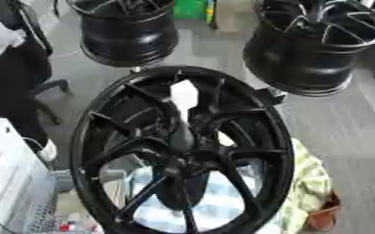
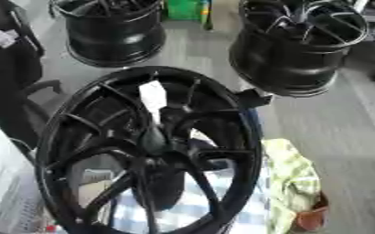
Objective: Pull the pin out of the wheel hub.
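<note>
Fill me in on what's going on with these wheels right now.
A large black wheel stands close before the camera, its spokes meeting at the hub. No robot hand shows in either view, so nothing is being handled at this moment, and I cannot make out a pin in the hub. Two more black wheels are held up above the grey floor behind. A yellow-green cloth lies to the right, with blue-and-white checked fabric visible through the spokes.

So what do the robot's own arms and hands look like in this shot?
Neither arm nor hand can be made out in either eye view, so no colours, cables or markings can be described. The large black wheel hub fills the foreground. A dark rounded shape sits at its centre, below a white piece, but black against black spokes, it cannot be told whether that belongs to the robot.
</note>
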You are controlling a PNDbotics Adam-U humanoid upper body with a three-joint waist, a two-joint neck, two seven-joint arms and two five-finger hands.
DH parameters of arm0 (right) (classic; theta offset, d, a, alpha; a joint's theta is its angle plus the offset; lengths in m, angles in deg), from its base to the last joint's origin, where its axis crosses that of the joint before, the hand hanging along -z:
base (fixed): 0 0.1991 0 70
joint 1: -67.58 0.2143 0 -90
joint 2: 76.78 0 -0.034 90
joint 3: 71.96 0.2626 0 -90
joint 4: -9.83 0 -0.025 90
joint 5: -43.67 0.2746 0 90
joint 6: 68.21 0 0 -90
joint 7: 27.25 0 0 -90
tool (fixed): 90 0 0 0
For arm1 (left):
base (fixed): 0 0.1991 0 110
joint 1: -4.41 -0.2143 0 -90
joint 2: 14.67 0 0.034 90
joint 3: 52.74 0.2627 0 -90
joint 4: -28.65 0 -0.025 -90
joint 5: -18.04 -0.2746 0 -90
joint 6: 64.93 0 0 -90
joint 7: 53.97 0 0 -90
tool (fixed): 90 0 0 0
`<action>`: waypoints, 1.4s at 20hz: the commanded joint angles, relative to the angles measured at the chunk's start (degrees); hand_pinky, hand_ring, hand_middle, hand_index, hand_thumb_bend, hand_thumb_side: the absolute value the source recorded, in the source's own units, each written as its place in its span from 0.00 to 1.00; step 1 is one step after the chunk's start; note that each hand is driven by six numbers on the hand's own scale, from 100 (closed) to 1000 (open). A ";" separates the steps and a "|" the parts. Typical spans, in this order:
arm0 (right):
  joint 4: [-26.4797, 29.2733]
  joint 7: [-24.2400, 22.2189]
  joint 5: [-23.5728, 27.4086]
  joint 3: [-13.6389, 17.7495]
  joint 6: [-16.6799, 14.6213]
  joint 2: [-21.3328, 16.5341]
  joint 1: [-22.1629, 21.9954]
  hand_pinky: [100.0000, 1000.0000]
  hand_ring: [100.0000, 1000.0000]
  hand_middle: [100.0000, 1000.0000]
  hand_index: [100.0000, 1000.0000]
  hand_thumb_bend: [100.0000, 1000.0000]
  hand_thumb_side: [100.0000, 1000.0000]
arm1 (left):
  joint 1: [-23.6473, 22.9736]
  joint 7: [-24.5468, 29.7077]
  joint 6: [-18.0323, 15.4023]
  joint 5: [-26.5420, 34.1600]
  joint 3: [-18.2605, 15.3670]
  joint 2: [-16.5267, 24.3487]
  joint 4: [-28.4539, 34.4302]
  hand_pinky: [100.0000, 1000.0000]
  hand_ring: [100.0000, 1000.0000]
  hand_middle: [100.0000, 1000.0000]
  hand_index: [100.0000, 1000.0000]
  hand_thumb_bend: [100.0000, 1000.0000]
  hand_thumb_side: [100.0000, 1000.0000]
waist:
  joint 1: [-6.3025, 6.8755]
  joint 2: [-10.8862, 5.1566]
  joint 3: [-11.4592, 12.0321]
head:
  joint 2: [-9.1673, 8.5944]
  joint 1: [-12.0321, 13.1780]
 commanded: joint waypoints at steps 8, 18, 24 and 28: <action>1.03 -0.14 -0.24 0.33 0.12 -1.62 0.79 0.75 0.57 0.55 0.70 0.30 0.20 | 1.43 2.58 -0.43 -2.37 -0.04 3.25 0.60 0.70 0.62 0.51 0.81 0.18 0.37 | 0.44 -0.28 -0.34 | 0.31 -0.37; 1.03 -0.36 -0.03 0.02 0.48 -2.51 1.15 0.75 0.57 0.55 0.70 0.31 0.20 | 12.49 18.66 -5.76 -8.94 3.48 19.13 0.60 0.77 0.71 0.61 0.82 0.23 0.28 | 0.95 0.73 -1.16 | -0.68 -0.83; 1.03 -0.44 0.34 -0.22 0.65 -2.94 2.00 0.75 0.57 0.55 0.70 0.31 0.20 | 20.88 29.67 -7.75 -11.92 8.07 24.64 0.60 0.80 0.74 0.66 0.82 0.25 0.28 | 0.82 2.04 -1.77 | -2.05 -0.32; 1.03 -0.49 0.57 -0.33 0.82 -3.15 2.51 0.75 0.57 0.55 0.70 0.31 0.21 | 25.75 38.97 -8.41 -14.35 11.49 25.67 0.60 0.81 0.76 0.69 0.82 0.27 0.29 | 0.69 2.94 -2.01 | -2.85 0.13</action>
